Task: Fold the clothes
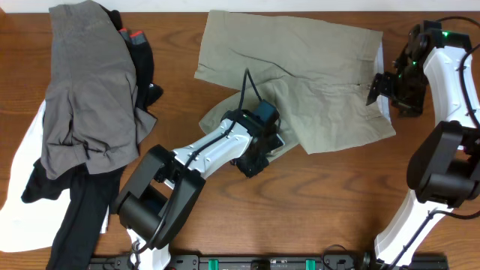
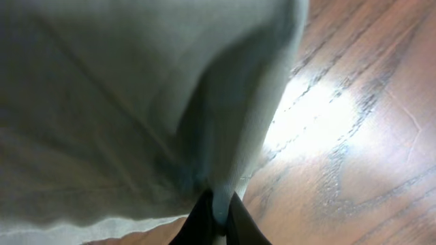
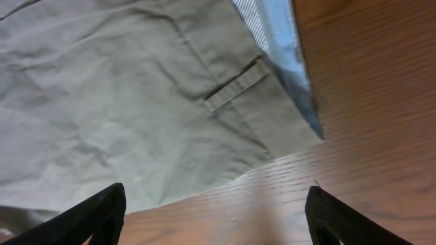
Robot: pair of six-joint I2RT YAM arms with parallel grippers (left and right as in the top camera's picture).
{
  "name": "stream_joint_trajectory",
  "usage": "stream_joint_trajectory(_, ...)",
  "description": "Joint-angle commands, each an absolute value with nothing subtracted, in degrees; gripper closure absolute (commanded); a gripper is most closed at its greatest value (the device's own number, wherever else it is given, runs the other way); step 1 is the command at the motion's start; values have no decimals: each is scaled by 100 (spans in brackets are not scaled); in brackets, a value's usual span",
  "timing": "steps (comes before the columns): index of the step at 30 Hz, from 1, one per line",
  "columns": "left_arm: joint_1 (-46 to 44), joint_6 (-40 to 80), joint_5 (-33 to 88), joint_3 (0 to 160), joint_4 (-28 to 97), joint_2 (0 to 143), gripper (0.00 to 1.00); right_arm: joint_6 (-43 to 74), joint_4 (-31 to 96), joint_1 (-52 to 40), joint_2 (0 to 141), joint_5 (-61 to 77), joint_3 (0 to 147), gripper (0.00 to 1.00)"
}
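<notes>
khaki shorts (image 1: 300, 67): hem edge pinched by the closed left claw (image 2: 219, 216); waistband corner overhung by the wide right claw (image 3: 216, 214); bordered below by bare surface (image 1: 322, 202).

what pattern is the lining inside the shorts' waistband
Lining: fine blue-white stripes; right wrist view shows it best.

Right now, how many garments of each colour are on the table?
Khaki shorts: 1
Grey garment: 1
Black garment: 1 that I can tell
White garment: 1
Total: 4
</notes>
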State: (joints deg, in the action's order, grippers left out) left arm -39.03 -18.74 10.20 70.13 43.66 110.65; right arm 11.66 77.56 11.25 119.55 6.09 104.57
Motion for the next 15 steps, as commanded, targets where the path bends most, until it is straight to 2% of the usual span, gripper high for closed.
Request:
stream_joint_trajectory(1,-3789,-1391,913,7177,4606,10943,94,996,7848,1208,11690,777,10447,18)
stream_joint_trajectory(8,-3367,-1188,884,7266,5129,10044,94,1013,7915,1350,11437,537,10442,20)
stream_joint_trajectory(15,-3011,-1190,250,7266,5395,9323,94,956,7677,1212,11437,534,9773,23)
